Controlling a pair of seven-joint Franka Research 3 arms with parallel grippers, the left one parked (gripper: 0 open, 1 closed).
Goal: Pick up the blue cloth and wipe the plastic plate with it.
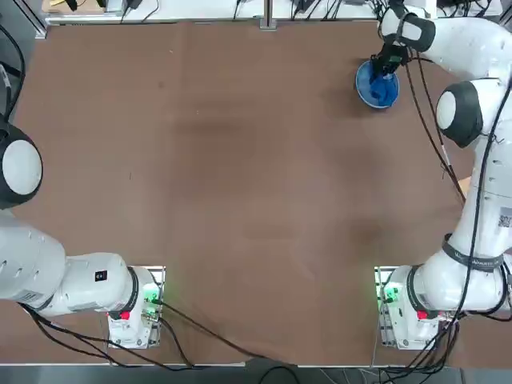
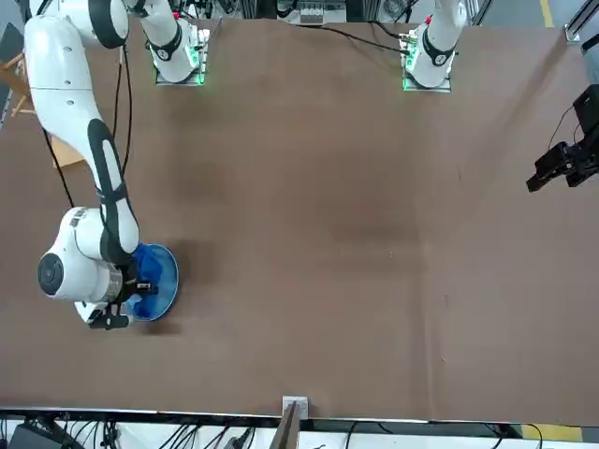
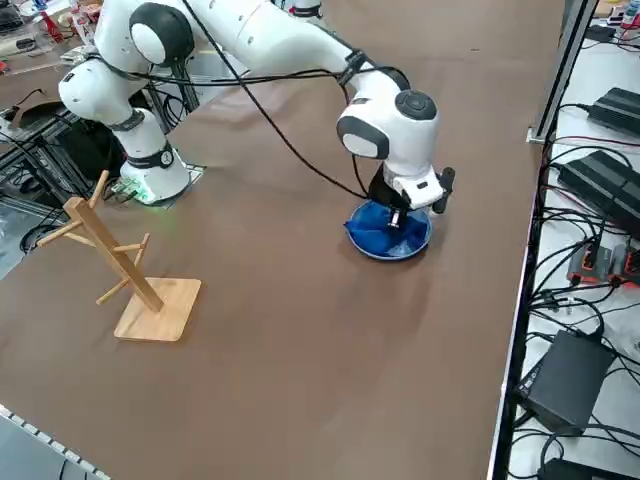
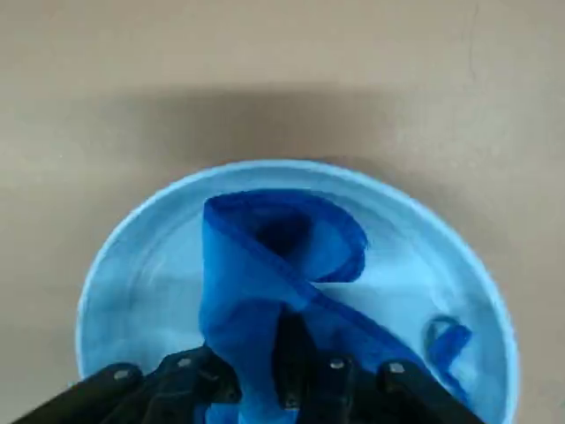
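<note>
Right gripper [image 4: 291,389] clamped on the blue cloth [image 4: 265,291], fingers [image 4: 335,389] pinched together with a fold of fabric between them, directly above the plastic plate [image 4: 132,265]. Cloth draped down from the grip into the plate's hollow, 1 broad fold looped over toward the far rim, a smaller tail [image 4: 450,340] lying on the plate floor to the side. Plate light sky-blue, round, shallow raised rim, flat on the brown table [image 4: 282,71]. From the right side: gripper [image 3: 397,213] pointing down over the plate [image 3: 362,240], dark blue cloth [image 3: 385,228] bunched inside it, white wrist housing just above. From overhead: plate [image 1: 362,84] at the far right corner region of the table [image 1: 224,176], well away from both arm bases; cloth [image 1: 384,90] heaped on its right half under the gripper [image 1: 388,66]. From the front camera: plate [image 2: 167,281] near that view's left edge, cloth [image 2: 147,281] partly hidden by the wrist. Farther off in the side view, a wooden rack [image 3: 125,270] with angled pegs standing on a square base, well apart from the plate, near the table's edge.
</note>
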